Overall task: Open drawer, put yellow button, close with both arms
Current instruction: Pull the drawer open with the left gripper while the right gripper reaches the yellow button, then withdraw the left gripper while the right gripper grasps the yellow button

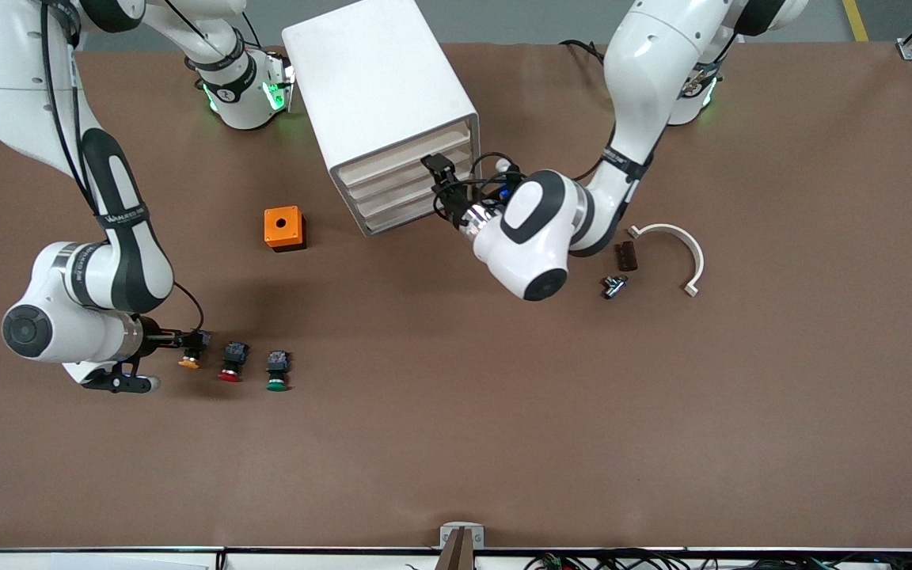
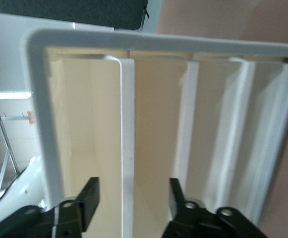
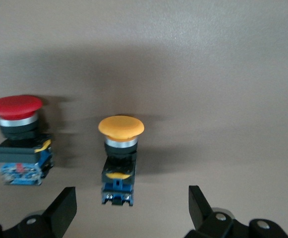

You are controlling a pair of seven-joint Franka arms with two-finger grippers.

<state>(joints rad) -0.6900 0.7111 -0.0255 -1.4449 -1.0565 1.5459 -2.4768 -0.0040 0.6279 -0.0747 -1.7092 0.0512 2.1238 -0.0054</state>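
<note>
Step in hand: judged as two approaches at once, the left arm to the drawer front and the right arm to the yellow button; nothing is gripped yet.
Left gripper (image 1: 442, 184): centre of the front view, at the cabinet (image 1: 381, 87) face, level with the upper drawers. Fingers apart; in the left wrist view they straddle one edge of a drawer front.
Drawer (image 1: 412, 152): topmost of four beige fronts, upper centre of the front view. It appears closed or nearly so.
Right gripper (image 3: 131, 208): lower left of the front view, low over the table. Fingers spread wide, with the button's body between them and not touching.
Yellow button (image 3: 120, 154): lying on the table, lower left of the front view, first in a row with the red button (image 3: 19, 139) and the green button (image 1: 277, 370).
Advice, drawer: seat both fingers squarely on the edge before closing, then pull straight along the drawer's travel so the cabinet does not skid.
Advice, button: centre on the black-blue body, not the rounded cap. Keep clear of the red button just beside it.
Surface: brown matte table (image 1: 503, 443), flat, with bare room in the lower half of the front view.
Other items: orange box (image 1: 284, 228) at centre left; white curved bracket (image 1: 682, 247) and small dark parts at centre right.
</note>
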